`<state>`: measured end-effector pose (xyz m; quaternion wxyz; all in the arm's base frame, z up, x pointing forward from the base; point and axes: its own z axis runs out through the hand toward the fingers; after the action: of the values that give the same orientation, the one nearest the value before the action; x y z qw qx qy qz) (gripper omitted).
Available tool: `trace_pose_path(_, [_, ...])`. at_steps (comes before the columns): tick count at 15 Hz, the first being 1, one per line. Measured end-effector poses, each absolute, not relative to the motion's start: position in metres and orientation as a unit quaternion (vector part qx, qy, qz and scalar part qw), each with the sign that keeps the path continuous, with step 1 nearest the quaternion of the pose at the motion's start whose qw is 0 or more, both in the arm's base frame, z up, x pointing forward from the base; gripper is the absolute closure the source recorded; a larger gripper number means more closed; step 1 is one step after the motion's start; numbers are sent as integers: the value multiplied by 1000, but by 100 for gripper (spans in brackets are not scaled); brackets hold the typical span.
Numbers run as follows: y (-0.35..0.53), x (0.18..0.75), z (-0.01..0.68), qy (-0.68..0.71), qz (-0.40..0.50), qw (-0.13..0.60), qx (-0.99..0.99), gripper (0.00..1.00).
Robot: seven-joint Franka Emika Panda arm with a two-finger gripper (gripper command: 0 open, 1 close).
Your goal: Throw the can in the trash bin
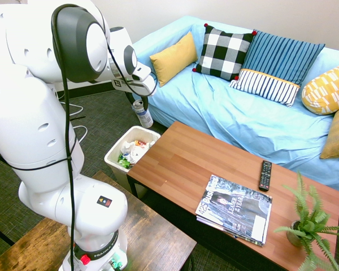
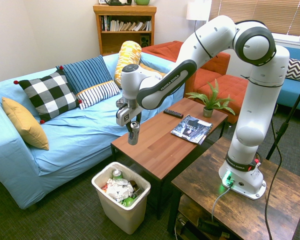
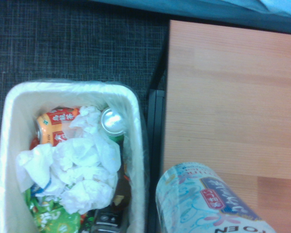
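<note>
The can (image 2: 134,134) is slim and silver-grey, with a pale, lightly patterned body. In the wrist view (image 3: 203,201) it shows a red-and-blue label patch and dark print near its lower end. It hangs roughly upright in the air, its top clenched between the fingers of the hand (image 2: 133,123), which points almost straight down. In the first exterior view the can (image 1: 142,113) is seen under the hand (image 1: 138,101), above the dark carpet between the sofa (image 1: 237,107) and the bin (image 1: 116,155). From the other side it hangs beside the sofa-side end of the tabletop (image 2: 165,142), higher than the wood and higher than the bin (image 2: 127,212), which stands on the floor just beside the tabletop's end.

The bin is white, rectangular and rimmed, with a thin liner. In the wrist view its rim (image 3: 9,126) frames a heap of crumpled white paper (image 3: 82,170). An orange-and-red can (image 3: 56,124) lies on its side next to the paper, and a silver can top (image 3: 112,121) faces up against the wall. Green wrappers (image 3: 51,216) fill one corner. A dark object sits low among the rubbish, too blurred to name.

On the tabletop lie a magazine (image 1: 235,210) and a black remote (image 1: 265,175), apart from each other, and a small potted fern (image 1: 308,226) stands at the far end.
</note>
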<state>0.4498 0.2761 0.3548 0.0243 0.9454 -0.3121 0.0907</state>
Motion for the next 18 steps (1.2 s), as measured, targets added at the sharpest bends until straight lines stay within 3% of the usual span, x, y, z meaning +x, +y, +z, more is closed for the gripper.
trace_pose_path(14, [341,444,339,-286,92,29,953,100])
trace_pose_path(15, [340,445,336,-286,92,32,953,0])
trace_pose_path(18, [338,446,329,-288,87,39,953,0])
